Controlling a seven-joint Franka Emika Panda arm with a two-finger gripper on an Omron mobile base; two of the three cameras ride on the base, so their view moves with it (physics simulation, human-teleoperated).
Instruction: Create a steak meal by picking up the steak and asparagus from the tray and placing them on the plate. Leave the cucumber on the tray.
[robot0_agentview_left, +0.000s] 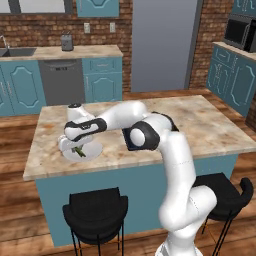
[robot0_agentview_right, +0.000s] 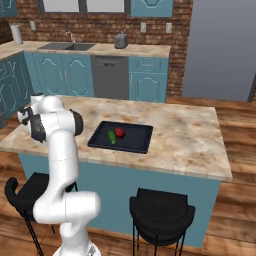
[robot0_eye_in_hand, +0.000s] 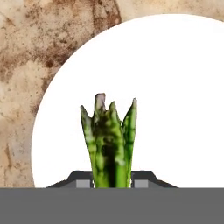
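Asparagus is the item in play, but start with the marble-topped island surface (robot0_agentview_right: 190, 135), which carries everything. Toward its centre sits the black tray (robot0_agentview_right: 134, 145), holding the red steak (robot0_agentview_right: 120, 132) with the bright cucumber (robot0_agentview_right: 112, 137) just beside it at eight o'clock. At the island's nine o'clock side lies the white plate (robot0_eye_in_hand: 175, 87), well apart from the tray. Hovering above the plate, the end effector (robot0_eye_in_hand: 112, 180) pinches the asparagus (robot0_eye_in_hand: 109, 144) near its base, tips pointing to twelve o'clock in the hand view, likely so the stalk can be lowered onto the plate. The steak would then remain to move.
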